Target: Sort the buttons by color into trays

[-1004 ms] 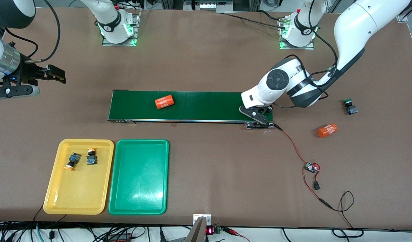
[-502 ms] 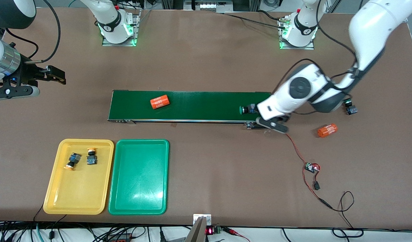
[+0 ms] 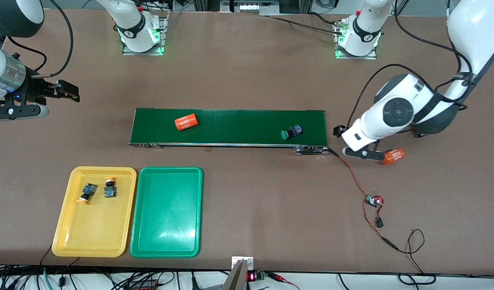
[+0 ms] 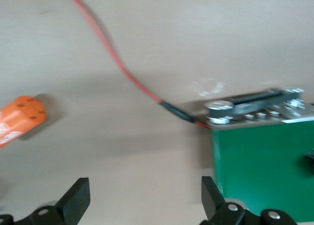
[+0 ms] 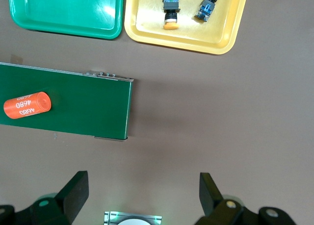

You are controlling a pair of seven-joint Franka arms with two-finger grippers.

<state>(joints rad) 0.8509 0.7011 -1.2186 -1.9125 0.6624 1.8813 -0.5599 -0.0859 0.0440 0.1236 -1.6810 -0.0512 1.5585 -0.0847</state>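
Seen from the front camera, the yellow tray point(image 3: 65, 237) sits at about 8 o'clock on the desk point(image 3: 251, 201). The green tray point(image 3: 166, 225) lies just beside it at its 3 o'clock edge and holds nothing. Two yellow-capped buttons point(image 3: 87, 192) point(image 3: 109, 188) lie in the yellow tray near its 12 o'clock end, close together but apart, one on its side and tilted. The right wrist view shows the same pair in that tray.

The dark-green conveyor belt point(image 3: 230, 127) runs across the middle of the desk. A green-capped button point(image 3: 291, 133) lies on its side on the belt near the end toward the left arm, with its cap pointing to roughly 8 o'clock. An orange cylinder with white print point(image 3: 186, 121) lies on the belt near the end toward the right arm.

The left gripper point(image 3: 342, 141) is over bare desk just off the belt's 3 o'clock end, its fingers point(image 4: 78, 198) wide apart and empty. A second orange cylinder point(image 3: 393, 156) lies on the desk just beside it, at its 4 o'clock. A red wire point(image 3: 351, 173) runs from the belt's end to a small circuit board point(image 3: 373, 200).

The right gripper point(image 3: 71, 91) hangs idle over bare desk at 9 o'clock, well apart from the belt, its fingers point(image 5: 78, 186) spread and holding nothing.
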